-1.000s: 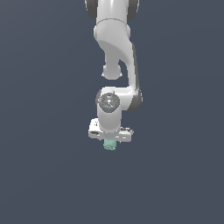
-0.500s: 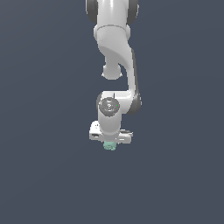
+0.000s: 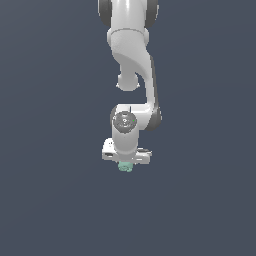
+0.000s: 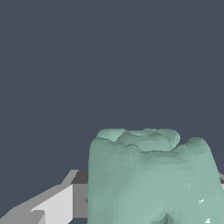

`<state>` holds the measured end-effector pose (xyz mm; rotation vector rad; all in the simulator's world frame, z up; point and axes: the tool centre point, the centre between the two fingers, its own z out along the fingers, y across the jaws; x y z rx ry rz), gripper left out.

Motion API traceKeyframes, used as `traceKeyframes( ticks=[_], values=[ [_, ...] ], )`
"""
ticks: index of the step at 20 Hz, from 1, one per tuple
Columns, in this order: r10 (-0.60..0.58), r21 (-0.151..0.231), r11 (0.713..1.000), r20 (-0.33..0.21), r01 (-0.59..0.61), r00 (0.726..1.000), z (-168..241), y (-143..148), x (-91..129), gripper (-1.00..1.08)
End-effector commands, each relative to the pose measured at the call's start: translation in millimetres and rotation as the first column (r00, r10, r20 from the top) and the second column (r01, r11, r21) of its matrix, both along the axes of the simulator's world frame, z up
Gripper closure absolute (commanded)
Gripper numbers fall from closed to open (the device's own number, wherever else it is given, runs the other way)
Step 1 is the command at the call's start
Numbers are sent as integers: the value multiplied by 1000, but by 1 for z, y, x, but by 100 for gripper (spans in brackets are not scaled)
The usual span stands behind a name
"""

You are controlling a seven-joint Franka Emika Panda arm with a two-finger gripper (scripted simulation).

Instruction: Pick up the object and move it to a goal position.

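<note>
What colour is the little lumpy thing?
Pale mint green object; the wrist view shows it best.

The object [image 3: 124, 167] was pale mint green, with lumpy ridges shaded slightly darker green. Above it, the robot arm [image 3: 131, 55] was glossy white with dark grey joints. Behind the arm, the background [image 3: 50, 150] was a plain, flat slate blue-grey.

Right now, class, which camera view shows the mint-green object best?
The wrist view: the object fills much of the frame, its lumpy ridged top clear, with a gripper finger beside it. The exterior view shows only a tiny green speck under the gripper.
</note>
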<state>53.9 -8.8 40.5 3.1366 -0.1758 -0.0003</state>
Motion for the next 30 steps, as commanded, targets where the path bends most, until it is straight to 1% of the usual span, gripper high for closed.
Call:
traceKeyframes(
  ticks=[1, 8, 14, 20, 30],
  values=[
    [0, 0, 1000, 0, 0, 1000, 2, 0, 0, 108],
    [0, 0, 1000, 0, 0, 1000, 24, 3, -6, 108],
    [0, 0, 1000, 0, 0, 1000, 62, 8, -17, 108],
    [0, 0, 1000, 0, 0, 1000, 121, 15, -33, 108],
    [0, 0, 1000, 0, 0, 1000, 240, 28, -63, 108]
  ],
)
